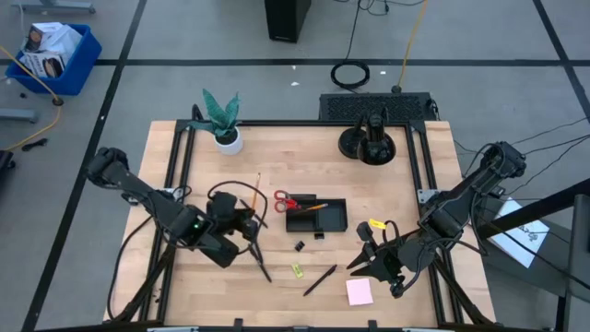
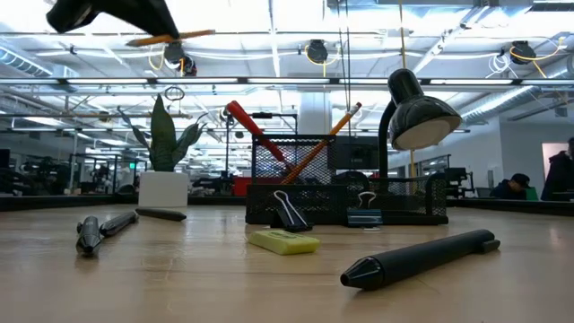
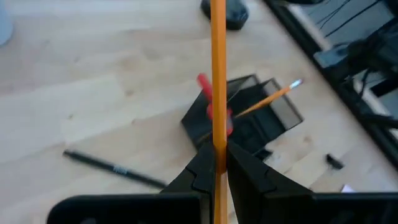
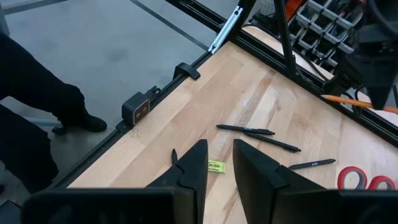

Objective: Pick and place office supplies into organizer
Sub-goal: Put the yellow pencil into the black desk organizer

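Left gripper: fingers clamped on thin orange pencil, raised left of organizer. Organizer: low black mesh tray, mid-table; red scissors and second pencil lean inside. Clips, yellow-green piece, matte pen lie in front. Pink pad front-right. Right gripper: fingers slightly apart, empty, right of organizer above bare wood.

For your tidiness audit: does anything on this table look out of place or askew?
Yes. Pens, clips and a pink pad lie loose outside the organizer, where scissors jut out. The left end effector holds a pencil above.
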Robot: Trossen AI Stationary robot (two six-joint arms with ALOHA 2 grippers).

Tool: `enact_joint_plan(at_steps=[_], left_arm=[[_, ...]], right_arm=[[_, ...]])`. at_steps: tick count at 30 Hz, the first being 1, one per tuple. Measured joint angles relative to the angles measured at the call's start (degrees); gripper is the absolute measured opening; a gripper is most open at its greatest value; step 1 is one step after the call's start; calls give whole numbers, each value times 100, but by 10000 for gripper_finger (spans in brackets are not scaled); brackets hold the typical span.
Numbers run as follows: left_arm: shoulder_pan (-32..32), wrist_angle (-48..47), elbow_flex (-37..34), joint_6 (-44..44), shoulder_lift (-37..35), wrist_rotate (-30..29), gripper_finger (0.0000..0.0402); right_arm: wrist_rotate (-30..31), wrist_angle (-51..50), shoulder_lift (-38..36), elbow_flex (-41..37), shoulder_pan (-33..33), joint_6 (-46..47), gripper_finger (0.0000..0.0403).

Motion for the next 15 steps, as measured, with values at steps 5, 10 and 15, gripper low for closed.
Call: enact_joint_plan(at_steps=[5,10,15], left_arm=[[65,531,2,839,-115,-293,33],[209,1367,2,2099,-143,-512,33],[388,2198,2,3248,-139,-509,33]], right_arm=[[0,0,0,0,0,-1,70],[10,0,0,1,-1,-3,70],[78,0,0,0,0,-162,70]])
